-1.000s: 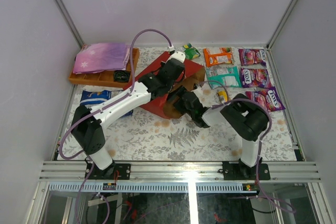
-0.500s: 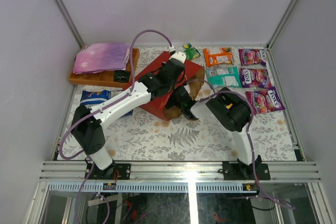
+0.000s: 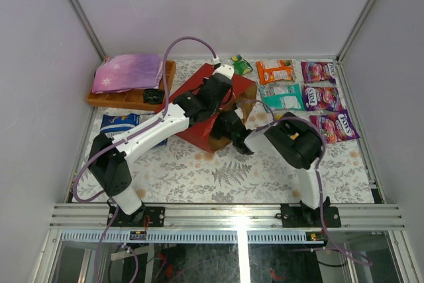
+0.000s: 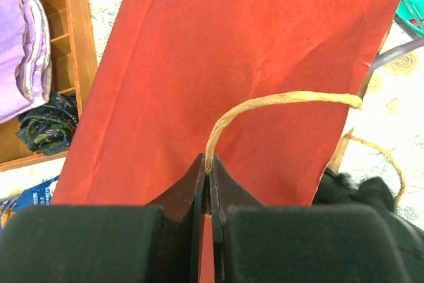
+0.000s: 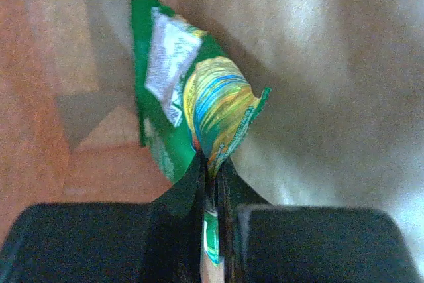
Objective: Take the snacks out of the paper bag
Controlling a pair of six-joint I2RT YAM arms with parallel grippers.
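Right end effector (image 5: 211,164) has just clamped a green packet (image 5: 199,97) inside the paper bag (image 4: 252,51).

A second ago its fingers stood wide; now they are pressed together on the packet's crumpled edge, at the centre of the wrist view against the brown lining. The left end effector (image 4: 207,170) is pinching the bag's loop handle (image 4: 278,101). The packet looks ready to be drawn out towards the other snacks (image 3: 291,94), laid out at the upper right of the tabletop (image 3: 232,177).
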